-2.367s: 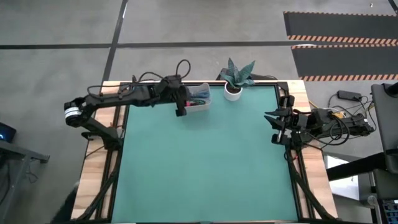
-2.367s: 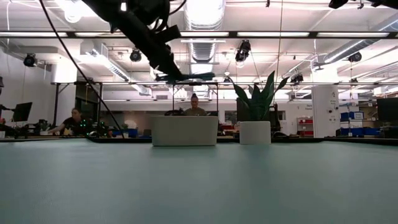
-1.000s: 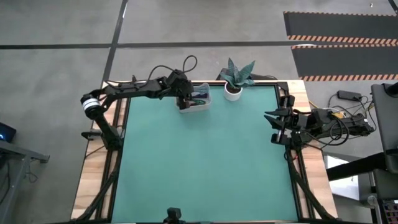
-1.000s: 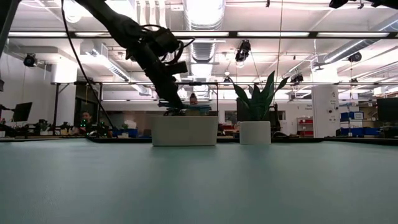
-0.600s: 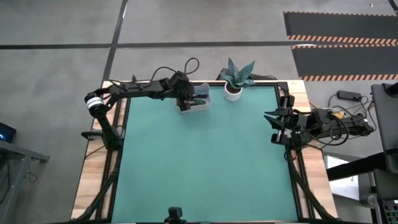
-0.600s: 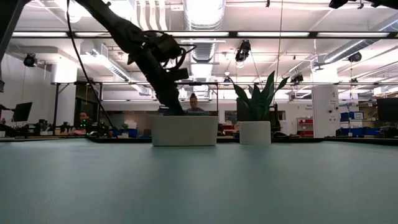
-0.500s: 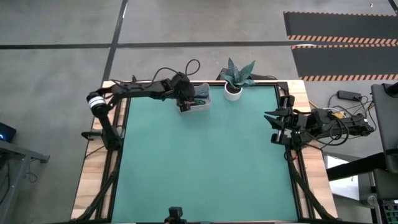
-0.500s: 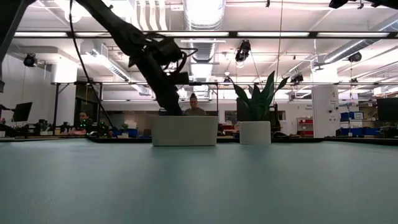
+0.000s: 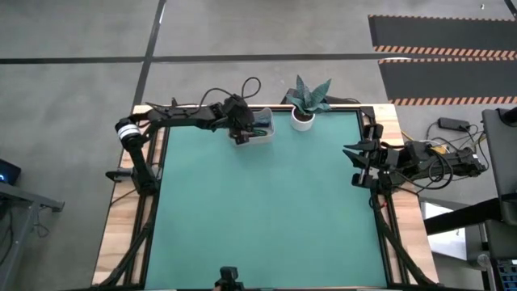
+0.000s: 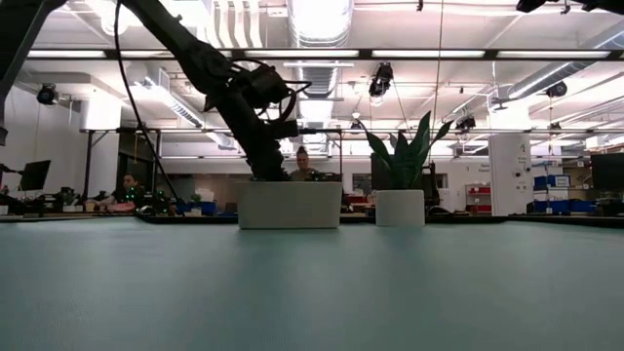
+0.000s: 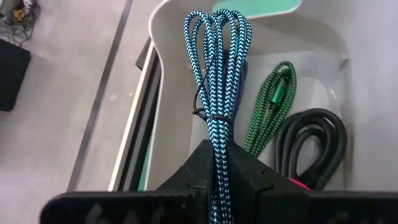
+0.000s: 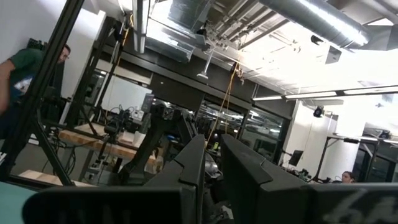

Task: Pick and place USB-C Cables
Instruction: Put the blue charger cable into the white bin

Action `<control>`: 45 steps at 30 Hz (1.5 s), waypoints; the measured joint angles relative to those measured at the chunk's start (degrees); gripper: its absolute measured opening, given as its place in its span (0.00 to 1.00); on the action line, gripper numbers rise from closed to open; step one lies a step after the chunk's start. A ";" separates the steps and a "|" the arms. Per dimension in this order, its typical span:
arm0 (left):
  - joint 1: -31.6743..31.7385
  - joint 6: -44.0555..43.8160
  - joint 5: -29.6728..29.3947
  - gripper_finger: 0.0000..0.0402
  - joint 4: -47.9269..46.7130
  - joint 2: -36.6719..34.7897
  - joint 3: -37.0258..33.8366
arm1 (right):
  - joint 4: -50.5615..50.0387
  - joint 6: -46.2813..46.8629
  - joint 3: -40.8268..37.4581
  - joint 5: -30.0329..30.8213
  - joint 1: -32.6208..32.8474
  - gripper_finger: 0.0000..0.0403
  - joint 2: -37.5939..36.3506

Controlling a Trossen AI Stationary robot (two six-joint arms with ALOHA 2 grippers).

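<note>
The left pincer (image 11: 217,163) is clamped on the teal-blue cable (image 11: 217,74), a bundle of braided strands patterned in bright turquoise and dark blue chevrons. The strands run up the middle of the left wrist view from between the dark fingers, are cinched by a thin dark tie about halfway along, and fan out into rounded loops near the top of the frame. The bundle hangs in the white bin (image 11: 163,74), with its loops below the bin's rim.

In the bin, to the right of the held bundle in that view, lies the green cable (image 11: 272,106), a narrow folded braid of vivid green with a fine dark weave. Right of that, in the lower right part of the bin, sits a smooth black cable (image 11: 317,143) coiled in thicker loops. A sliver of darker blue shows just behind the held bundle, too hidden to make out.

In the high view the left pincer (image 9: 241,129) is at the upper left of the green counter (image 9: 266,210), reaching into the white bin (image 9: 260,129), which stands beside a potted plant (image 9: 305,101). The low view shows the arm coming down behind the bin's front wall (image 10: 290,205).

The right pincer (image 9: 355,166) rests at the right edge of the counter; the right wrist view shows its fingers (image 12: 193,162) a narrow gap apart, holding nothing.
</note>
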 joint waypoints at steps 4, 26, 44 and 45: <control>0.00 0.00 -0.05 0.03 0.66 0.00 0.00 | 0.00 -0.02 0.00 0.00 0.00 0.11 0.00; 0.22 0.15 -1.02 0.09 0.61 3.04 0.00 | 0.00 -0.39 0.00 -0.02 0.00 0.11 0.00; 0.22 0.13 -1.02 0.10 0.61 3.04 0.00 | 0.00 -0.41 0.00 -0.02 0.00 0.11 0.00; 0.22 0.13 -1.02 0.10 0.61 3.04 0.00 | 0.00 -0.41 0.00 -0.02 0.00 0.11 0.00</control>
